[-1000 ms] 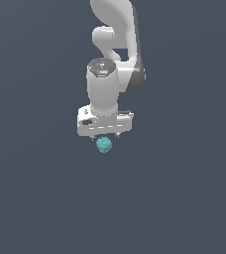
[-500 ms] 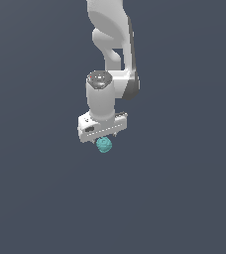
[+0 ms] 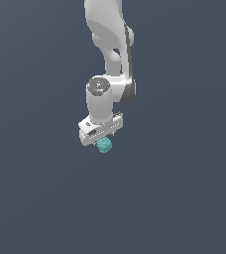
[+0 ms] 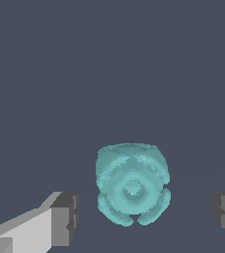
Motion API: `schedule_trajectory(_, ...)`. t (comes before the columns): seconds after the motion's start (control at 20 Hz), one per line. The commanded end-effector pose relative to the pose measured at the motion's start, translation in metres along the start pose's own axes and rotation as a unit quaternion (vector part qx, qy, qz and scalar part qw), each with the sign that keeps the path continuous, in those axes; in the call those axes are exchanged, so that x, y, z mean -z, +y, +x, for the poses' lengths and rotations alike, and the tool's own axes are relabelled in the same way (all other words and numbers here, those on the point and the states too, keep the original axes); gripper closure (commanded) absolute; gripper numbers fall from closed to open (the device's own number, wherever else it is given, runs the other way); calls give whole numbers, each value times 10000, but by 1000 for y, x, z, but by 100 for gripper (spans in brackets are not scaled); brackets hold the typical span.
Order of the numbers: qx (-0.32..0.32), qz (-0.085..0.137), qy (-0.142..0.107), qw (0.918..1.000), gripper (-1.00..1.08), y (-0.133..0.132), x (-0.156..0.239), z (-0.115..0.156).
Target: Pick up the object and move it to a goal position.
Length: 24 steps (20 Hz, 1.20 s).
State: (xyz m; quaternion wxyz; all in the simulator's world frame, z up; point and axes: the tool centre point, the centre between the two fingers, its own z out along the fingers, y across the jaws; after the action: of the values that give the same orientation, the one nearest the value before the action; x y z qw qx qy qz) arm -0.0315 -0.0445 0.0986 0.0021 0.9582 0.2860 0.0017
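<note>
1. Object point(image 3: 104, 145): a small teal, lumpy ball sitting directly under the white tool point(image 3: 104, 143) in the exterior view, a little left of that view's centre.
2. Wrist view: object point(image 4: 132, 184) lies between the two dark finger pads point(image 4: 65, 219), with a clear gap on each side. No pad touches it.
3. Tool state: fingers spread wide, far wider than the ball; nothing gripped.
4. Hidden or cut off: the fingers, except for their tips, cannot be made out in the exterior view, as the tool body covers them. In the wrist view one pad is clipped at the frame edge. The arm point(image 3: 110, 59) runs out of the top of the exterior view.
5. Whether the ball rests on a surface cannot be told; the background is a uniform dark grey-blue.
6. No readable writing or labels on any part.
</note>
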Motion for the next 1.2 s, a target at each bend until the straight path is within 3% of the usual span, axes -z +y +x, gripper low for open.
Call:
schedule_trajectory(0.0, 153, 11, -4, 9999, -92, -1, -4, -2)
schedule_trajectory(0.55, 291, 25, -10, 9996, -92, -2, -12, -5)
schedule_trajectory(1.15, 314, 25, -9, 9995, -92, -3, -57, -6)
